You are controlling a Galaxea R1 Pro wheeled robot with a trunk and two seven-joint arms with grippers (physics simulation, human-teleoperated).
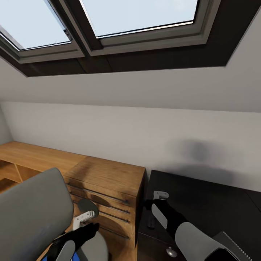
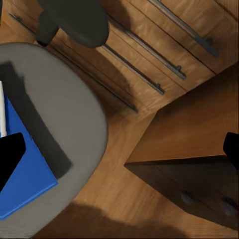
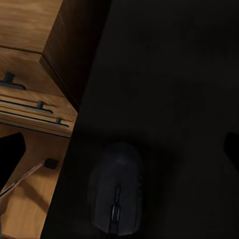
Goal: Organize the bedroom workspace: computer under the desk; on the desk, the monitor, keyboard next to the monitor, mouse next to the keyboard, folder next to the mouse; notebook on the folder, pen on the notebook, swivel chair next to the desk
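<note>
The mouse (image 3: 116, 189) already sits on the desk (image 3: 169, 74) near its edge — the folder (image 2: 27, 169) still lies on the swivel chair (image 2: 69, 99) seat; whether either gripper is clenched, I cannot tell.

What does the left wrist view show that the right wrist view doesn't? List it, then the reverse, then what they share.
Left wrist view, not the right: the swivel chair's grey seat with the blue folder lying flat on it, and a black armrest beside the seat.

Right wrist view, not the left: the dark mouse resting on the glossy black desk.

Shared: the wooden drawer unit with its dark bar handles, seen in each from a different side.
</note>
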